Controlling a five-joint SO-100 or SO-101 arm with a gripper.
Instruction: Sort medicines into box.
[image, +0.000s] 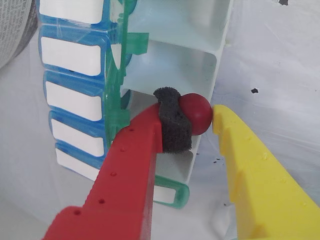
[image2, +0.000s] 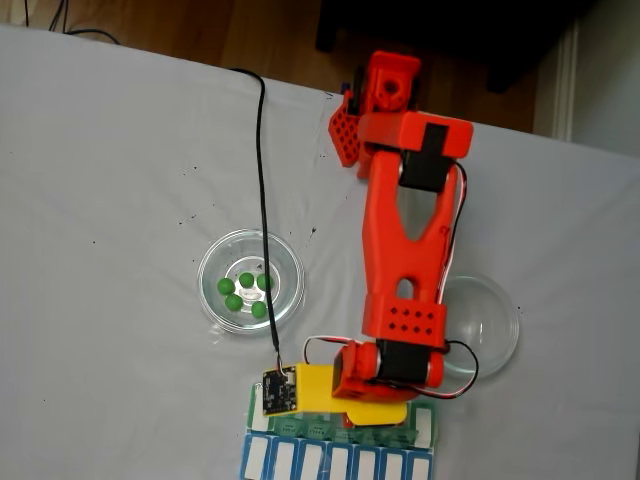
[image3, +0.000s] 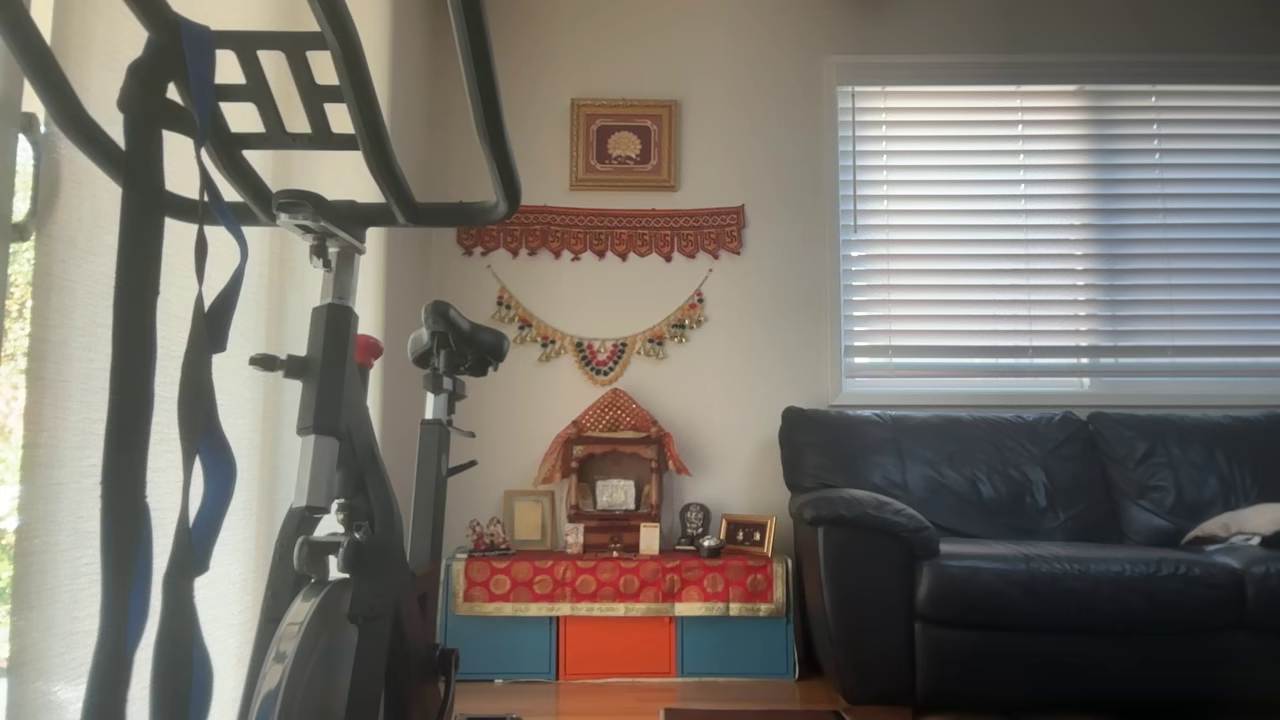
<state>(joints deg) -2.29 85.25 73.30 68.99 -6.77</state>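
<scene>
In the wrist view my gripper (image: 196, 114) is shut on a dark red medicine ball (image: 199, 111), pinched between the black foam pad on the red finger (image: 172, 125) and the tip of the yellow finger (image: 222, 120). The ball hangs over an open compartment of the white box (image: 212, 70), whose green lids (image: 117, 100) stand flipped up on the left. In the fixed view the arm reaches down to the box (image2: 300, 428) at the bottom edge, and the gripper (image2: 370, 412) sits over it. Several green medicines (image2: 246, 280) lie in a glass dish (image2: 215, 262).
A blue-and-white organiser row (image2: 335, 465) (image: 75, 90) lies against the box's lid side. A second glass dish (image2: 495, 325) stands right of the arm. A black cable (image2: 262, 180) runs across the white tablecloth to the wrist camera. The other view faces a living room.
</scene>
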